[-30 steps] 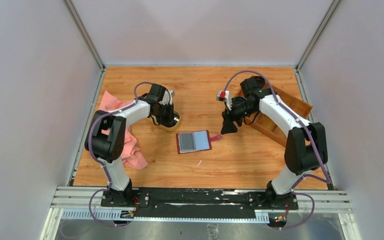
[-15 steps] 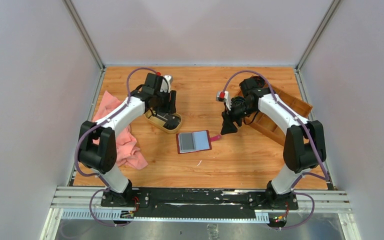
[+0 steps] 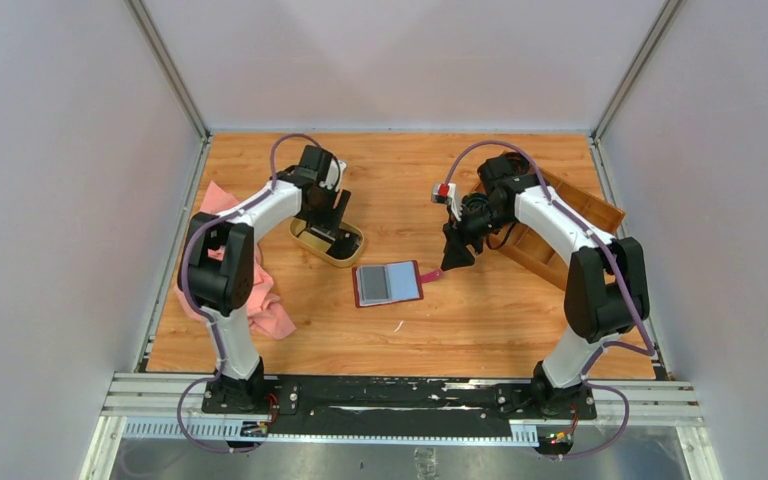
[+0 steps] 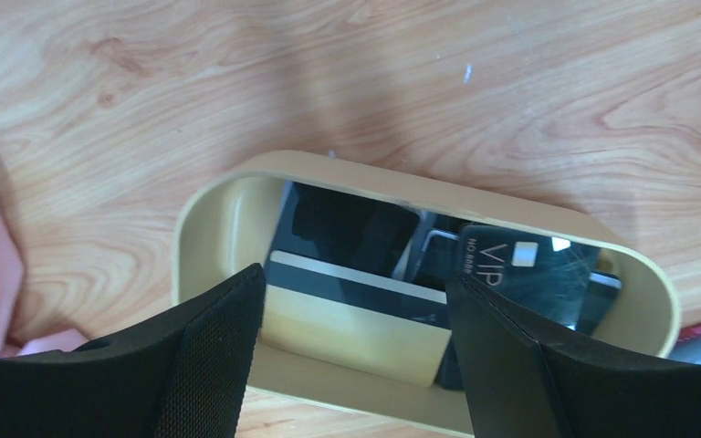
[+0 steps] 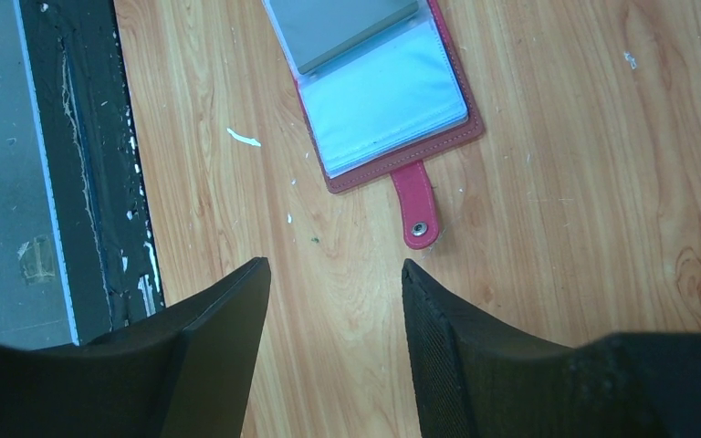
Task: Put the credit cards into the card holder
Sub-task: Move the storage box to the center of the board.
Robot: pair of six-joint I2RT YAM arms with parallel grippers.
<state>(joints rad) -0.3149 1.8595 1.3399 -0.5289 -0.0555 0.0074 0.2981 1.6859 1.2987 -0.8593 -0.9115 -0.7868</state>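
Several credit cards lie in an oval tan dish point(image 4: 203, 224): a black one marked VIP point(image 4: 534, 272), a pale one with a dark stripe point(image 4: 351, 321), and other black ones behind. My left gripper point(image 4: 356, 278) hangs open just above them, holding nothing. Seen from the top, the left gripper point(image 3: 328, 218) is over the dish point(image 3: 300, 238). The card holder point(image 3: 388, 283), dark red, lies open and flat mid-table. Its grey pockets point(image 5: 379, 87) and snap tab point(image 5: 416, 205) show in the right wrist view. My right gripper point(image 5: 335, 266) is open and empty, just right of the tab point(image 3: 457, 250).
A pink cloth point(image 3: 260, 295) is bunched by the left arm's base. A brown wooden compartment tray point(image 3: 570, 225) sits at the right under the right arm. Small white flecks point(image 5: 244, 138) dot the wood near the front rail point(image 5: 82, 182).
My left gripper has opened wide and risen slightly, still over the dish. The right arm has barely moved.
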